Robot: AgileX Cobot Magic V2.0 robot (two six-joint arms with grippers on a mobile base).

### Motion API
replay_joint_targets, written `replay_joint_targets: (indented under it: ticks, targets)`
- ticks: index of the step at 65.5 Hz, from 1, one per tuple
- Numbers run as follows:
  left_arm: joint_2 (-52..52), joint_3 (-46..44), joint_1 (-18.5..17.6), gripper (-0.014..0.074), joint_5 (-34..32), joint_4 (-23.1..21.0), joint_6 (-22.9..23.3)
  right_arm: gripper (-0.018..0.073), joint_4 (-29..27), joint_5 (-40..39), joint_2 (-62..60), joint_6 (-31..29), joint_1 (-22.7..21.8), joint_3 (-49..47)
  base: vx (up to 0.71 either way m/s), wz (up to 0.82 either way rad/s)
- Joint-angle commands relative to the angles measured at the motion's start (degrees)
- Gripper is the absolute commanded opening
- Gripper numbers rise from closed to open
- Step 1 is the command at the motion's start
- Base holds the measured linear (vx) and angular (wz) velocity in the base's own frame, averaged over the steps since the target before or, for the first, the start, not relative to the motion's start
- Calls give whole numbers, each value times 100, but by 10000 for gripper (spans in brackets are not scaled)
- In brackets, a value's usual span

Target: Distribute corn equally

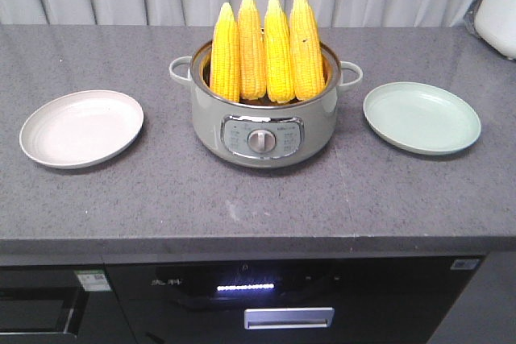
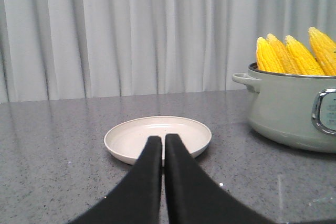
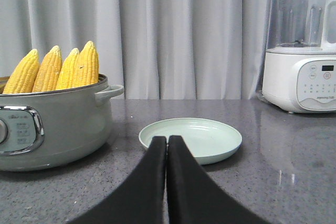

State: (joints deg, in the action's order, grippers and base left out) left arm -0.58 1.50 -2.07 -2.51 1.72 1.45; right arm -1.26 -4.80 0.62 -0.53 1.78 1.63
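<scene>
Upright in the sage-green pot (image 1: 266, 130), four yellow corn cobs (image 1: 266, 46) wait; your closed left pincer (image 2: 163, 145) and right pincer (image 3: 167, 145) must open first.

The left gripper (image 2: 163, 144) is held with its black jaws pressed together; the right gripper (image 3: 167, 144) is closed likewise.

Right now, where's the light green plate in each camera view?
Front view: green plate at right, right of the pot.
Left wrist view: not in it; the plate there is the cream plate.
Right wrist view: lower centre, right of the pot.
Shared landmark: the pot holding the corn.
</scene>
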Motion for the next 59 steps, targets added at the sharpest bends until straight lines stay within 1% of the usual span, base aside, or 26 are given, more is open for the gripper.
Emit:
replay_joint_targets:
  ticks: [1,59]
  targets:
    - [-103,82,2,-6,-406,-53,3,-11,34,-428,62,-16,-25,47,16,3]
    - [-103,82,2,-6,-406,-53,3,-11,34,-435,62,-16,-25,47,12,2]
